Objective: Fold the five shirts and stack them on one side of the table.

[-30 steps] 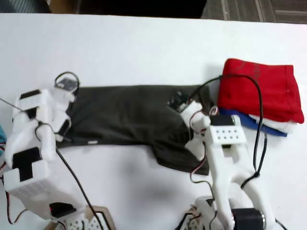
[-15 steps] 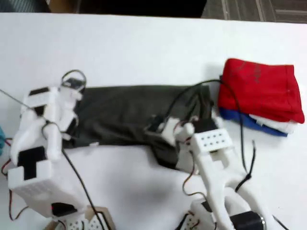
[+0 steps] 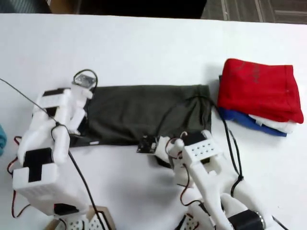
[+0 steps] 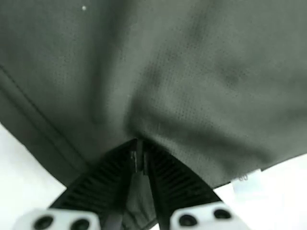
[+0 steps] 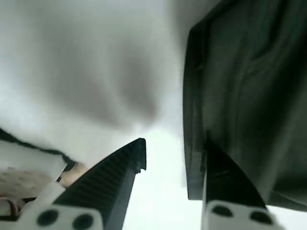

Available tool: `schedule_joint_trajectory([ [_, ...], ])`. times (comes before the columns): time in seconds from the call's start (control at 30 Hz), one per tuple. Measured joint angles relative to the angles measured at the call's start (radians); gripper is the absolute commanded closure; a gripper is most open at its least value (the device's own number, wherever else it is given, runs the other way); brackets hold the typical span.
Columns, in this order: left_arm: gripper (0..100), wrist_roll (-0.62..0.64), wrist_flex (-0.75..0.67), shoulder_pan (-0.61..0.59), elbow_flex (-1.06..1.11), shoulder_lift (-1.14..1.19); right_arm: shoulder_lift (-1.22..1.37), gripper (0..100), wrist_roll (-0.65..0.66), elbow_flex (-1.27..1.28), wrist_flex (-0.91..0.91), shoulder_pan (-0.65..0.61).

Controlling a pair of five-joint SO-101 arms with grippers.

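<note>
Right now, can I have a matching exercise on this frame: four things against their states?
1. left tool
2. right tool
3. dark shirt
4. red shirt

A. folded, on top of the blue shirt
B. open, at the dark shirt's edge
C. shut on dark cloth
D. laid out long, gripped at one end

Pairs: 1-C, 2-B, 3-D, 4-A

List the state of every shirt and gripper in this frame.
dark shirt: folded into a long band, lying flat.
red shirt: folded, topmost.
blue shirt: folded, under the red shirt.
white shirt: folded, under the red shirt.
left gripper: shut on the dark shirt.
right gripper: open, at the dark shirt's edge.
</note>
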Motion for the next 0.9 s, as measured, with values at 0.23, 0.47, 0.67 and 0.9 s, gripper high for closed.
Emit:
schedule_joint_trajectory([
  [0.23,97,0.000,-0.003,0.000,0.002,0.006,-0.005,92.1,0.000,0.032,-0.110,0.006],
  [0.47,97,0.000,-0.003,0.000,0.002,0.006,0.048,77.3,0.000,0.031,-0.126,0.000],
  [0.67,97,0.000,-0.003,0.000,0.002,0.006,0.195,81.3,0.000,-0.015,-0.140,-0.008],
  [0.9,97,0.000,-0.003,0.000,0.002,0.006,0.299,88.9,0.000,-0.109,-0.140,0.005],
])
